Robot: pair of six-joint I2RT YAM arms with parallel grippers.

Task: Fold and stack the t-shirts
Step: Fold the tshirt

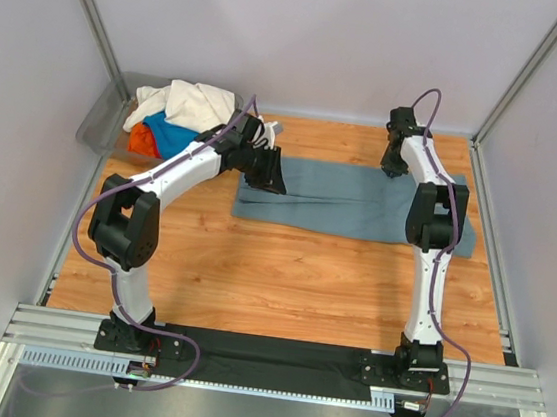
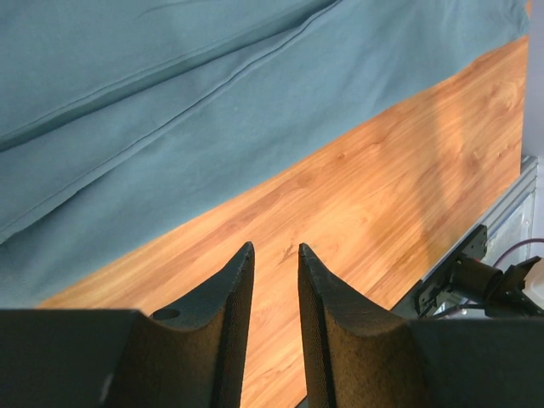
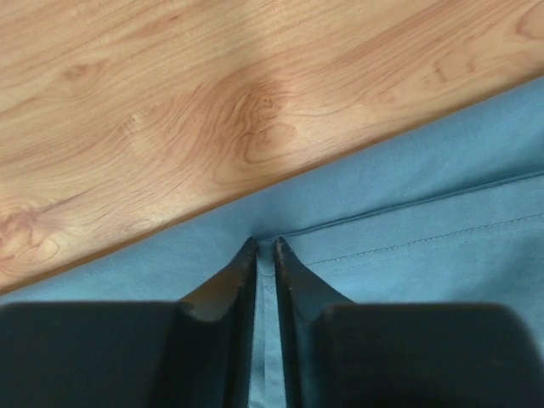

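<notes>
Cloth is all you handle here: judge every shirt light, limp and apt to slide on the wood. Take it by a hem or corner, never mid-panel.

At far left, the grey bin (image 1: pixel 102 126) holds the cream-white shirt (image 1: pixel 195 103), the bright blue shirt (image 1: pixel 173 136) and the red-orange shirt (image 1: pixel 143 141) in a loose heap, unfolded.

Next, the left fingers (image 2: pixel 240 285) stand apart with nothing between them. They are over the left part of the slate grey-blue shirt (image 1: pixel 350 202).

That shirt lies flat as a long band toward the far side of the surface. Its long axis runs left to right, one end by the left arm and the other past the right arm. Which end is the neck does not show.

At right, the right fingers (image 3: pixel 238 272) stand almost together on the band's far edge, gripping a strip of cloth. Expect the band to sag and drag if lifted by one edge, so support both ends.
</notes>
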